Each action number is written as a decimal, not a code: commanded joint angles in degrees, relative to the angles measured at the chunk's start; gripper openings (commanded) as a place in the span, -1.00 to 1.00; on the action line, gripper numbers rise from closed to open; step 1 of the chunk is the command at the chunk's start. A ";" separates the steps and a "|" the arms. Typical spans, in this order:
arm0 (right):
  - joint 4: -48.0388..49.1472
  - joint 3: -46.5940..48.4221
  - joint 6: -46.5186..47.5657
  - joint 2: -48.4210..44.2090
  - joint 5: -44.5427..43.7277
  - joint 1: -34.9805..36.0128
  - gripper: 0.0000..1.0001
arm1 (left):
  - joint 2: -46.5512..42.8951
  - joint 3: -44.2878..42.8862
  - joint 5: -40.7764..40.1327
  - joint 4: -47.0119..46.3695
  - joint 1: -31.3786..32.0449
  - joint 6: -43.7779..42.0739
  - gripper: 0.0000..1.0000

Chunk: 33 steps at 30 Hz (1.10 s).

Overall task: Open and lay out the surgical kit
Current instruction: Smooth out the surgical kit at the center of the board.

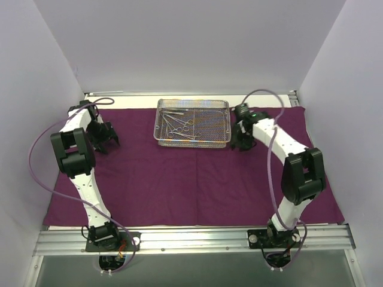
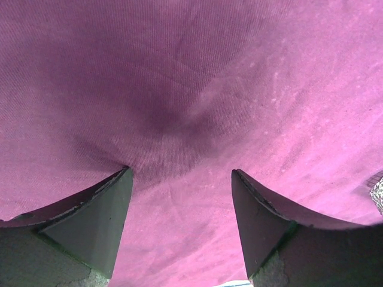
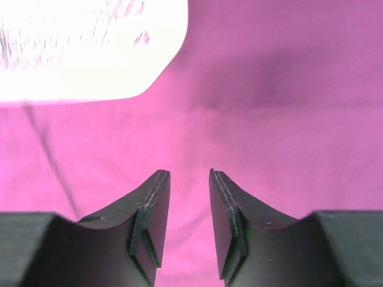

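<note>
Top external: purple cloth (image 1: pixel 197 185), wire-mesh tray (image 1: pixel 203 144); left hand (image 2: pixel 180 171) spread, right hand (image 3: pixel 189 173) ajar.

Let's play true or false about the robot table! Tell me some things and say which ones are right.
1. The purple cloth is spread out flat. True.
2. The wire-mesh tray is empty. False: clamps and tweezers lie in it.
3. The left gripper is open and holds nothing. True.
4. The right gripper grips a clamp. False: nothing is between its fingers.
5. The tray sits right by the arms' bases. False: it sits at the far edge of the cloth.
</note>
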State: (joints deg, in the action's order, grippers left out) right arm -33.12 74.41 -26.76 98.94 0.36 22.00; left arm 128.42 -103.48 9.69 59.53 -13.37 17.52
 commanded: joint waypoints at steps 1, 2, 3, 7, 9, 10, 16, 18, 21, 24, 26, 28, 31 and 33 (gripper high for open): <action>-5.90 5.28 3.02 -0.25 -7.73 -12.20 -0.32 | -4.23 0.65 2.25 -1.16 0.79 0.14 0.52; -6.07 6.87 3.29 0.72 -8.18 -14.42 -0.32 | -4.32 0.74 2.26 -1.43 1.06 0.41 0.52; -5.64 8.37 3.65 1.43 -8.70 -16.44 -0.32 | -4.41 0.91 2.87 -1.69 1.32 0.59 0.52; -0.73 15.57 4.79 7.05 -11.69 -21.74 -0.74 | -4.23 2.23 4.89 -3.36 2.82 1.99 0.52; 2.96 19.96 5.93 11.00 -12.49 -24.45 -1.00 | -4.23 3.80 6.03 -4.94 3.60 3.05 0.52; 3.50 21.90 5.85 12.58 -13.19 -24.72 -1.00 | -4.23 4.16 6.65 -5.21 3.87 3.31 0.52; 5.70 36.38 4.71 24.97 -16.52 -26.48 -1.00 | -4.41 7.24 7.71 -7.32 5.10 5.07 0.52; 4.57 40.09 4.00 30.16 -16.01 -27.01 -1.00 | -4.06 7.59 8.24 -7.23 5.28 5.51 0.51; 3.86 45.64 4.61 36.49 -14.43 -27.54 -1.00 | -4.32 7.94 7.89 -7.06 5.72 5.33 0.51; 2.46 50.12 4.88 42.38 -12.50 -27.80 -1.00 | -4.67 7.86 7.53 -6.36 5.72 5.07 0.51; 2.27 51.88 4.79 45.54 -10.57 -27.89 -1.00 | -4.67 7.68 7.27 -6.09 5.72 4.98 0.51; 1.49 53.37 4.88 47.30 -9.77 -27.80 -1.00 | -4.67 7.42 6.92 -6.18 5.72 5.07 0.52; 0.43 56.62 5.14 50.03 -9.15 -27.89 -1.00 | -4.50 6.37 6.66 -5.65 5.81 5.24 0.51; -0.79 59.51 6.02 51.97 -8.71 -28.06 -1.00 | -4.15 5.05 6.57 -4.95 5.72 5.16 0.51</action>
State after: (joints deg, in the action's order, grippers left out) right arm -28.51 130.91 -22.06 147.02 -9.47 -5.63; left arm 125.03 -96.90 16.38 54.85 -8.27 22.37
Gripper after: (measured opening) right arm 0.026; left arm 0.759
